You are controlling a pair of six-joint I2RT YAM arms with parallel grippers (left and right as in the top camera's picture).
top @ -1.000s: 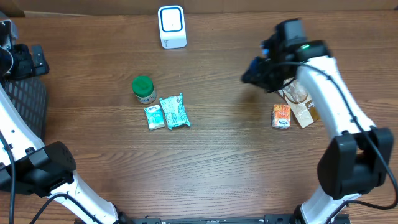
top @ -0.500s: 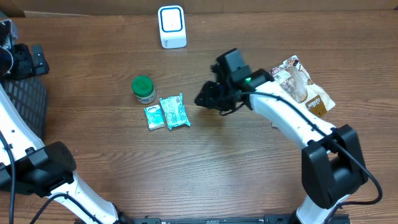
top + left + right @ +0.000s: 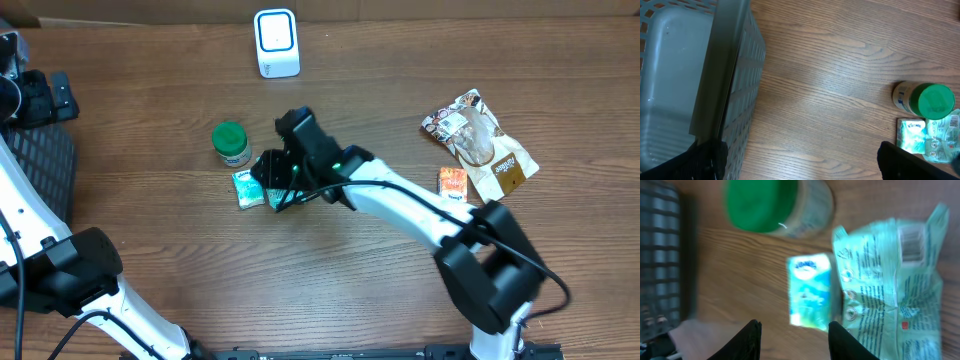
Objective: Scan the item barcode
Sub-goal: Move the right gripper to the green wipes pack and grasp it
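Hovering with right fingers point(image 3: 751, 342) partly apart and empty above small packet point(image 3: 810, 290), beside larger pouch point(image 3: 890, 280) and jar point(image 3: 775, 205), left of centre on desk point(image 3: 250, 270). Swung over from snack bag point(image 3: 478, 140) at right a second ago. Wide apart, left fingers point(image 3: 700, 162) by basket point(image 3: 735, 100), upper left.

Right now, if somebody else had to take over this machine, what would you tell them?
Left gripper: jaws wide open, empty, by the basket.
Right gripper: jaws apart, empty, over the small teal packet, next to the teal pouch and green-lidded jar.
The scanner stands at the far edge; snack bag and orange packet lie on the right.
Done: nothing lifted. Left: grasp an item, show its barcode to the scanner.
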